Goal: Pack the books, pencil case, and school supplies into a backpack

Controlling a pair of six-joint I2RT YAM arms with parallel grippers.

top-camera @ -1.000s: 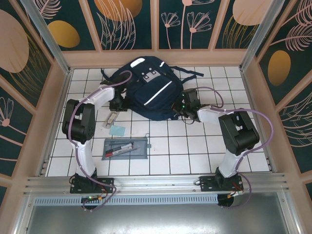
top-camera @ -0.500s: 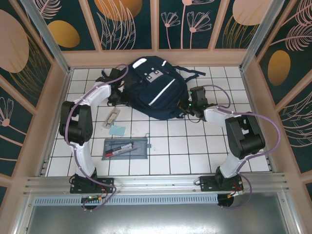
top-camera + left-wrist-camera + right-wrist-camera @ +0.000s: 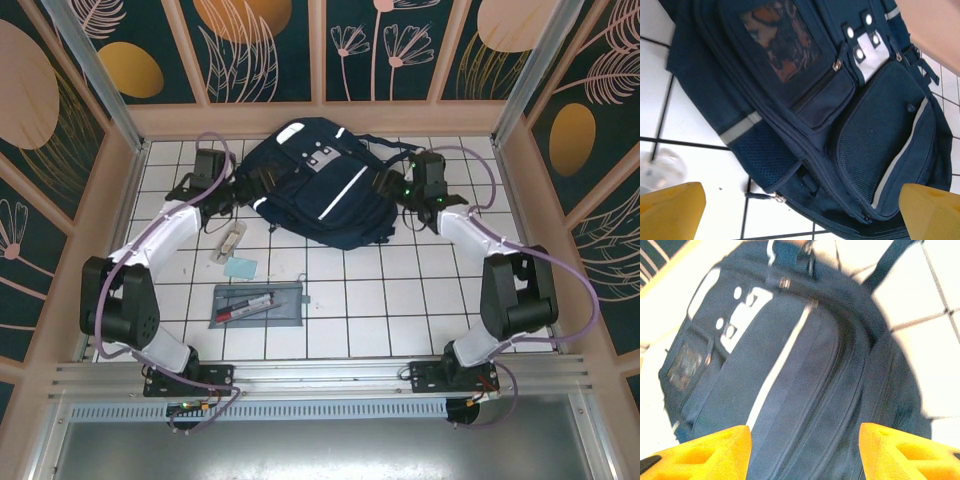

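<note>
Top external view, contents of the white tiled table (image 3: 400,300):

- Large navy-blue fabric backpack (image 3: 320,185) with white reflective stripes and a grey-white front patch. It lies flat at the far middle of the table, front side up, with its dark straps trailing toward the far right. The left wrist view shows the front-pocket zip drawn closed; what is inside the backpack cannot be told.
- Flat grey rectangular pencil case (image 3: 258,303), near the left arm and well apart from the backpack. It holds a red pen (image 3: 243,310) and a black pen (image 3: 250,298), lying side by side.
- Small pale blue-green flat square (image 3: 240,267) and whitish translucent narrow strip (image 3: 229,243), loose on the tiles between pencil case and backpack.
- Left gripper (image 3: 800,215), at the backpack's left edge — yellow fingers (image 3: 670,210) spread wide, clasping nothing.
- Right gripper (image 3: 805,450), at the backpack's right edge — fingers (image 3: 910,450) parted, clasping nothing.
</note>
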